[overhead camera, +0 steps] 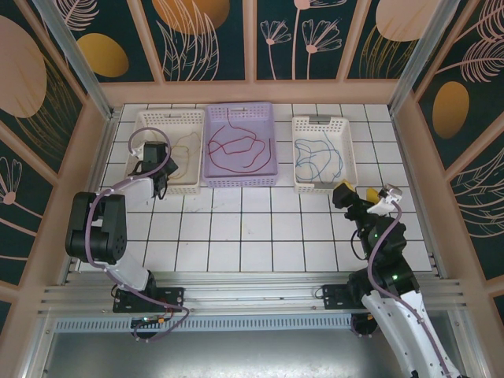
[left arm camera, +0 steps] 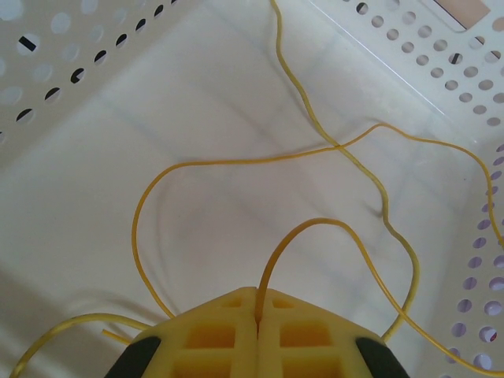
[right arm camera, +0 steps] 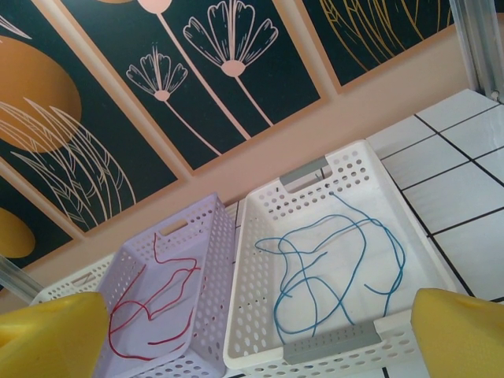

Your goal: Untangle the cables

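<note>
Left wrist view is showing you the left claw (left arm camera: 257, 315) pressing its two yellow fingers (left arm camera: 213, 339) tight together on the yellow cable (left arm camera: 339, 146). The thin wire is coming up out of the crack between them. It is looping over the floor of the white basket (left arm camera: 63, 47) that is sitting to the left of the purple basket (overhead camera: 239, 179). I think you are pinching it there so you can lay it down in its own box, away from the others.

The red cable (overhead camera: 236, 146) is lying inside the purple basket. The blue cable (overhead camera: 316, 157) is lying in the other white basket (overhead camera: 319, 120), to the right of the purple basket. Each colour is sitting alone, so the sorting is looking nearly done.

Your right claw (overhead camera: 372, 200) is hanging over the tiles, to the right of the purple basket and nearer to you. Its fingers (right arm camera: 47, 335) are spreading wide apart, holding nothing and touching nothing. It is probably waiting out of the way.
</note>
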Available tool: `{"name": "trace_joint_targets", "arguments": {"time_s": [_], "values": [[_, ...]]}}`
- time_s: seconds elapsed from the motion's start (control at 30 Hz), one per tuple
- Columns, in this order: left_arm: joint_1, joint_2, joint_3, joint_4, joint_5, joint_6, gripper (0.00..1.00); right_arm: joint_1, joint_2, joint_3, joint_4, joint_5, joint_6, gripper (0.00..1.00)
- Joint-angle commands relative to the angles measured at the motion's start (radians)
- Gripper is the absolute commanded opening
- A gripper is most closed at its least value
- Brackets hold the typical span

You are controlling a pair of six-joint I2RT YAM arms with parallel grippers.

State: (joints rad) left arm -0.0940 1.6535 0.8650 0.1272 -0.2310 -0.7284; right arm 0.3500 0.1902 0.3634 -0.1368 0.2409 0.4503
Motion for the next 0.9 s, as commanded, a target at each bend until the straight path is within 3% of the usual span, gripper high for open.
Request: {"name": "trace_joint_targets", "arguments": {"time_s": [0.0, 0.2, 0.57, 0.87], "values": [[0.011, 0.026, 0.020, -0.030, 0.019, -0.017, 0.07, 0.010, -0.015, -0.015, 0.044, -0.007, -0.006, 0.99], [0.011, 0.010, 0.032, -0.049, 0.019, -0.008, 0.19, 0.010, -0.015, -0.017, 0.045, -0.009, -0.007, 0.99], [0.011, -0.039, 0.073, -0.091, 0.024, 0.011, 0.68, 0.011, -0.015, -0.017, 0.046, -0.010, -0.006, 0.99], [0.011, -0.098, 0.137, -0.152, -0.009, 0.039, 0.84, 0.011, -0.016, -0.017, 0.045, -0.011, -0.005, 0.99]]}}
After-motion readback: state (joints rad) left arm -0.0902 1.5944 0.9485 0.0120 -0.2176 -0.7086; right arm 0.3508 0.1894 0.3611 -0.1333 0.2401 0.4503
